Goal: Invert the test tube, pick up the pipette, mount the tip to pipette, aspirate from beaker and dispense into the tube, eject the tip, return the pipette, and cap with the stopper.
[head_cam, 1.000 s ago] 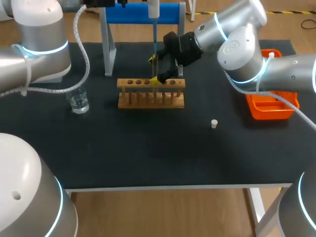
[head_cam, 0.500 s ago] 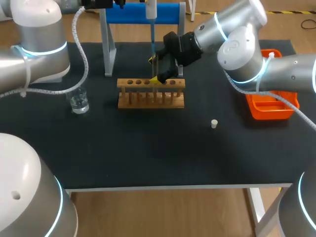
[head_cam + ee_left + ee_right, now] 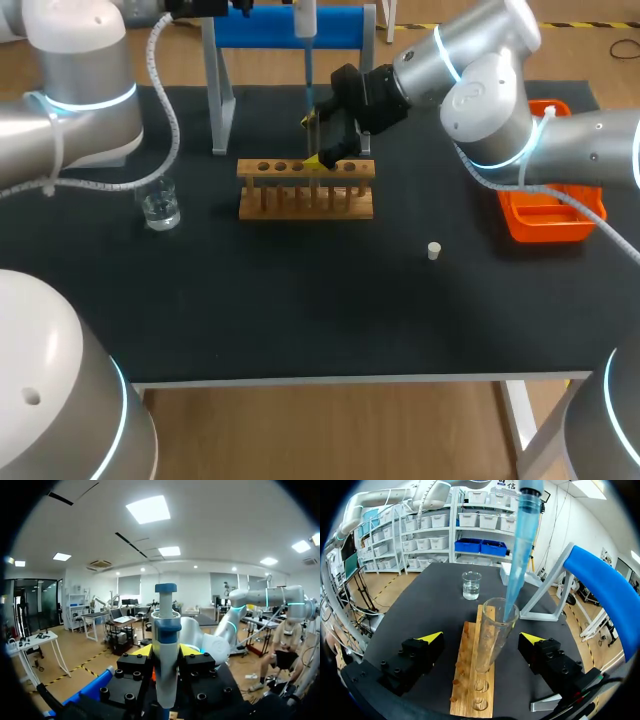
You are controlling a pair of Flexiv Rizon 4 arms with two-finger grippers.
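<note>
Beaker [image 3: 160, 205] of clear liquid stands at the left of the counter [image 3: 300, 300], well apart from the rack.

Left gripper [image 3: 165, 652]: fingers clamped on the pipette [image 3: 165, 630] body, plunger end up. The blue tip [image 3: 519, 555] is mounted, with its point just inside the mouth of the test tube [image 3: 495, 630]. The tube stands upright in the wooden rack [image 3: 470, 680].

Right gripper [image 3: 482, 639]: fingers spread either side of the tube, neither touching it.

Stopper [image 3: 433, 250] lies loose on the counter to the right.

Step judged: dispensing.

Risks:
- The tube is unheld, so sideways drift of the tip would press on the rim and rock or lift the tube.
- With the tip this shallow, liquid may run down the outside.

Views:
- Only the right wrist view shows the tip inside the mouth and the gaps at the fingers; in the head view the tube shows only faintly between the fingers.
- Only the left wrist view shows the grip on the pipette.
- Only the head view shows the stopper.
- Liquid level in the tube: cannot tell.
</note>
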